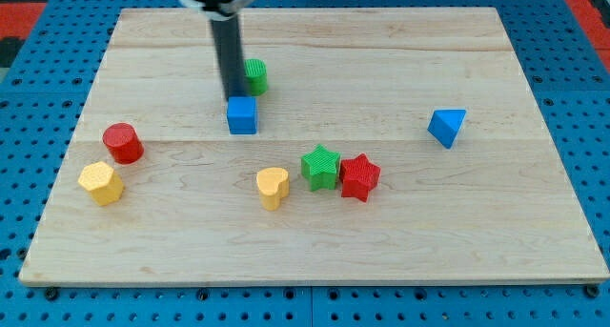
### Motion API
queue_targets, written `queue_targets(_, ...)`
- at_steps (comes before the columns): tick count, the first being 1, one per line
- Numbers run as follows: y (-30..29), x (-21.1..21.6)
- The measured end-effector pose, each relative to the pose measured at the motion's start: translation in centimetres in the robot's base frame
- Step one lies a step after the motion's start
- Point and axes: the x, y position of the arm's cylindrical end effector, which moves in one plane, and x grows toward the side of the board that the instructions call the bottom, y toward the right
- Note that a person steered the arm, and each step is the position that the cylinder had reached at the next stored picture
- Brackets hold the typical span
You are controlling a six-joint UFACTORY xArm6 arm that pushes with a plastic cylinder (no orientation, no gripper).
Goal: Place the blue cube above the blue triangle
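The blue cube [242, 115] sits on the wooden board, left of the middle. The blue triangle [446, 127] lies far off at the view's right, at about the same height. My rod comes down from the view's top and my tip [233, 94] stands just behind the blue cube's top-left edge, touching it or very nearly so. A green cylinder [255, 76] stands right next to the rod, on its right, partly hidden by it.
A green star [321, 167] and a red star [359, 177] sit together below the middle. A yellow heart [273, 187] lies left of them. A red cylinder [123, 142] and a yellow hexagon [100, 183] are at the left edge.
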Motion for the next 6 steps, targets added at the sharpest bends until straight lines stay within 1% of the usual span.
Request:
queue_targets(1, -4.0, 1.0)
queue_targets(2, 1.8, 3.6)
queue_targets(3, 16.2, 5.0)
queue_targets(4, 21.1, 5.0)
queue_targets(5, 19.8, 3.6)
queue_targets(6, 22.1, 1.4)
